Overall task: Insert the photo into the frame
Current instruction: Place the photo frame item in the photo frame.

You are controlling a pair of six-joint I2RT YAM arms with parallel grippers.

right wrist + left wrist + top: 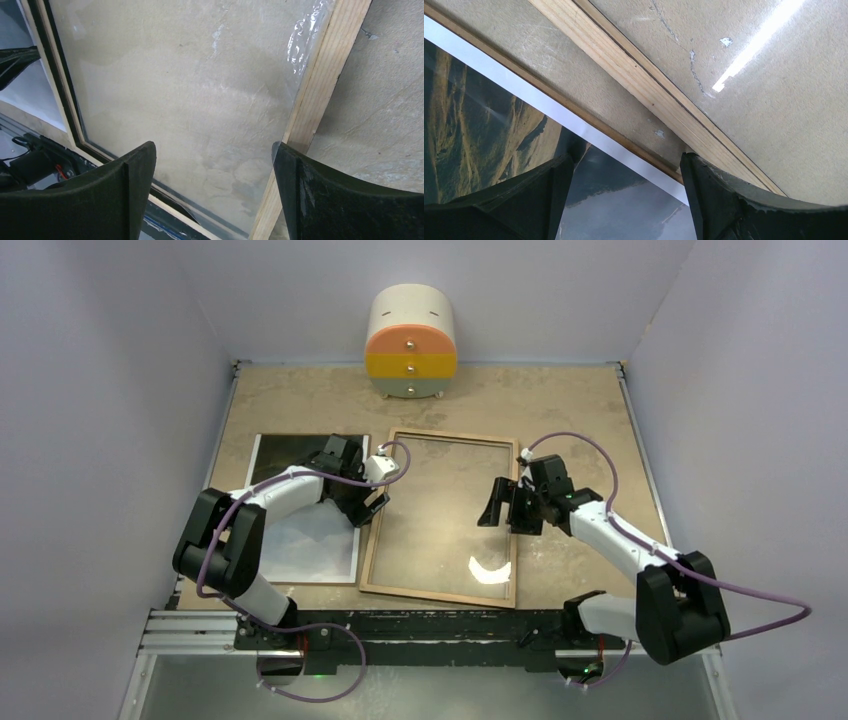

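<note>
Lying wood-side up, frame (450, 436) beside photo (320, 550); left jaws, right jaws open, seemingly empty.

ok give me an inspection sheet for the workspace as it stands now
surface: beige stone-look table, flat
job's things: photo lies picture side up on the left; frame lies beside it, wood-coloured back up, glass pane in place, photo not yet in
clutter: small round drawer cabinet at the far edge
grippers: left gripper open over the photo's right edge; right gripper open over the frame's right edge; neither holds anything
cables: a purple cable loops off each arm
surroundings: plain pale walls on three sides
</note>
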